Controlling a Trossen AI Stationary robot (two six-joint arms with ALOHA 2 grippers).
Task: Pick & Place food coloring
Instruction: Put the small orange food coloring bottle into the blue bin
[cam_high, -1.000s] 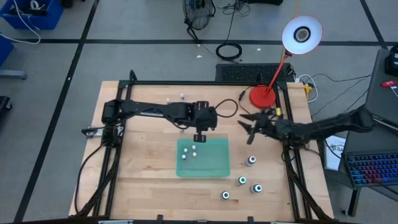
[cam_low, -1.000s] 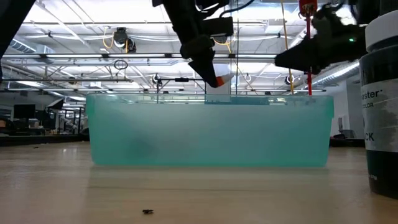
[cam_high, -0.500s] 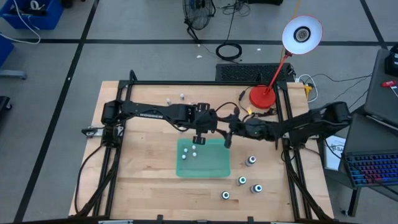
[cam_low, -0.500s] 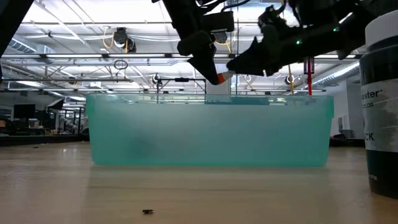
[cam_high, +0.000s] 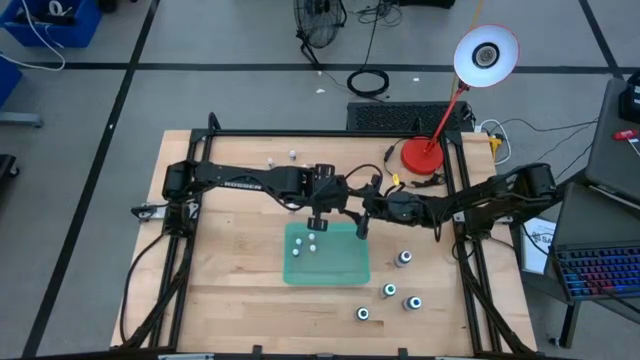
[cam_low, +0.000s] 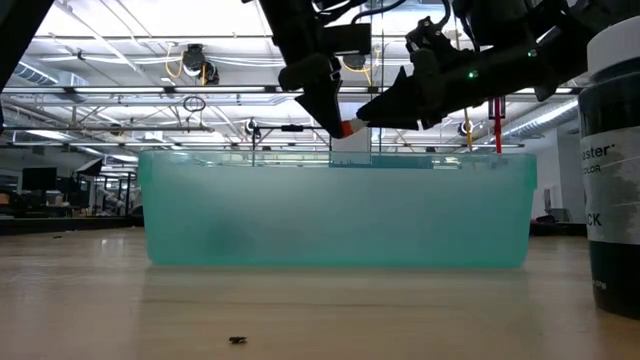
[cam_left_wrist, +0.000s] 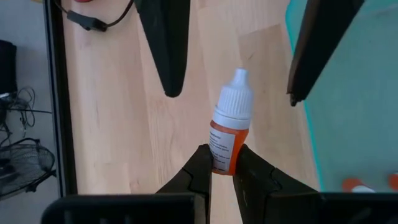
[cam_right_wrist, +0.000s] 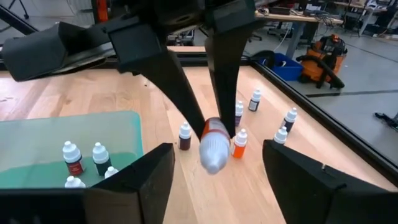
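Observation:
My left gripper (cam_high: 318, 214) hangs over the far edge of the green tray (cam_high: 345, 268) and is shut on a small orange food coloring bottle (cam_left_wrist: 230, 124) with a white cap. My right gripper (cam_high: 362, 224) is open beside it. Its two fingers (cam_left_wrist: 168, 56) stand on either side of the bottle's cap end without touching. Four small bottles (cam_high: 304, 245) stand in the tray. Four larger bottles with green or blue tops (cam_high: 389, 291) stand on the table, on the tray's right and near-right side. Several small bottles (cam_right_wrist: 255, 99) stand beyond the tray's far edge. My left gripper pinches the bottle's orange body (cam_left_wrist: 221, 160) near its bottom end between its two fingertips, coming from above and slanting down. The bottle is lifted clear above the tray's far edge (cam_low: 348, 128). It sticks out past the fingertips, white cap (cam_right_wrist: 213, 155) toward my right gripper.
A red desk lamp (cam_high: 424, 155) stands at the table's far right corner, with cables beside it. One large dark bottle (cam_low: 612, 150) stands close to the low camera. Bare wood lies on the tray's left and near sides.
My right arm has swung from the table's right side toward the left, over to my left gripper, and its open fingers now flank the held bottle. My left gripper has kept the bottle still above the tray's far edge.

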